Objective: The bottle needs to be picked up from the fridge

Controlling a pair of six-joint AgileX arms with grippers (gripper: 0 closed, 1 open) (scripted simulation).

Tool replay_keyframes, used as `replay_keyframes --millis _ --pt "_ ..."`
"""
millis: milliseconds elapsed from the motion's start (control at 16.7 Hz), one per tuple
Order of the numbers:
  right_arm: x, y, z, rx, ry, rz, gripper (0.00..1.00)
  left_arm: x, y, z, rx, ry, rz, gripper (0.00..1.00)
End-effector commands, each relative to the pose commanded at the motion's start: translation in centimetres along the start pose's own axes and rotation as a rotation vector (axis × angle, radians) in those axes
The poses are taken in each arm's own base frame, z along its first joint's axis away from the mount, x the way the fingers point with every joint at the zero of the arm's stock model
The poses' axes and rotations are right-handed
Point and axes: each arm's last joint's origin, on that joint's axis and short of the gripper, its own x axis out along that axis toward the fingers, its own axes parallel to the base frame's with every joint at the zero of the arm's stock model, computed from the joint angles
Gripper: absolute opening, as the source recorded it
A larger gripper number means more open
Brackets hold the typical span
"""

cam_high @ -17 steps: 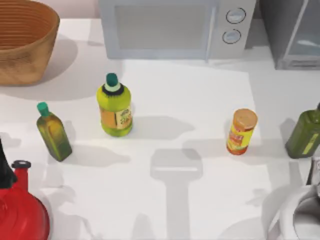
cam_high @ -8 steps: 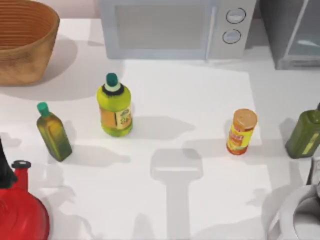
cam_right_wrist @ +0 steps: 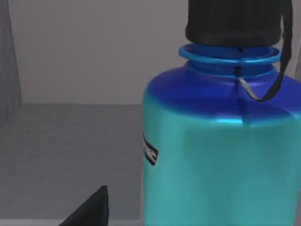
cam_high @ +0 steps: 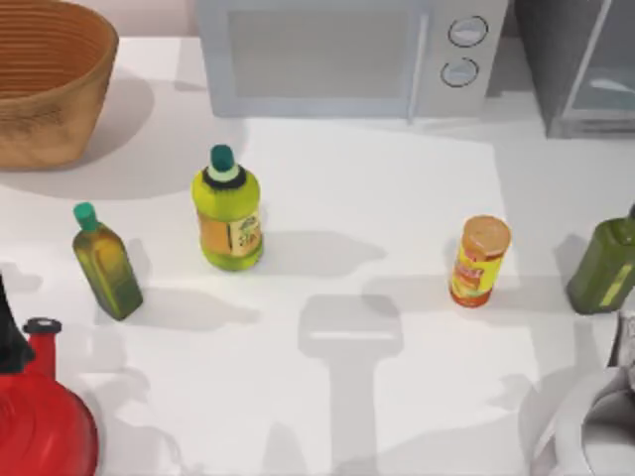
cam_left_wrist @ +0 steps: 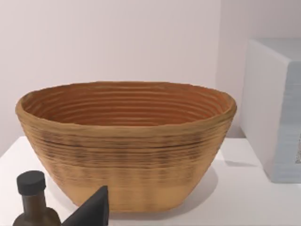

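my right gripper (cam_right_wrist: 89,207) is inside the dark grey metallic fridge (cam_high: 580,64) at the desk's far right corner, closing in on the round blue bottle with black cap (cam_right_wrist: 221,141) on its floor, finger spread unclear; next: straddle the body.

From my right wrist camera the bottle (cam_right_wrist: 221,136) stands upright on the fridge (cam_right_wrist: 61,141) floor with bare grey floor open beside it, while out on the desk (cam_high: 397,397) the orange can (cam_high: 480,261) and olive bottle (cam_high: 603,264) crowd the approach near the fridge.
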Motion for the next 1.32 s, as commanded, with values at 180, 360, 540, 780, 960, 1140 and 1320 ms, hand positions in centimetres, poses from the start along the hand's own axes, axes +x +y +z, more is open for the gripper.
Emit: replay_keyframes --millis 180,360,540,780,960,1140,1320 --pt "2.7 -0.1 0.2 -0.002 -0.009 0.0 1.0 0.0 0.0 0.0 0.0 0.0 0.0 1.0" --pt "4.9 0.1 0.2 -0.002 -0.007 0.0 1.0 0.0 0.0 0.0 0.0 0.0 0.0 1.0" --pt "5.2 0.1 0.2 -0.001 -0.004 0.0 1.0 0.0 0.0 0.0 0.0 0.0 0.0 1.0" --pt "5.2 0.1 0.2 -0.001 -0.004 0.0 0.85 0.0 0.0 0.0 0.0 0.0 0.0 1.0" --pt "5.2 0.1 0.2 -0.001 -0.004 0.0 0.62 0.0 0.0 0.0 0.0 0.0 0.0 1.0" --pt "5.2 0.1 0.2 -0.001 -0.004 0.0 0.4 0.0 0.0 0.0 0.0 0.0 0.0 1.0" --pt "5.2 0.1 0.2 -0.001 -0.004 0.0 0.17 0.0 0.0 0.0 0.0 0.0 0.0 1.0"
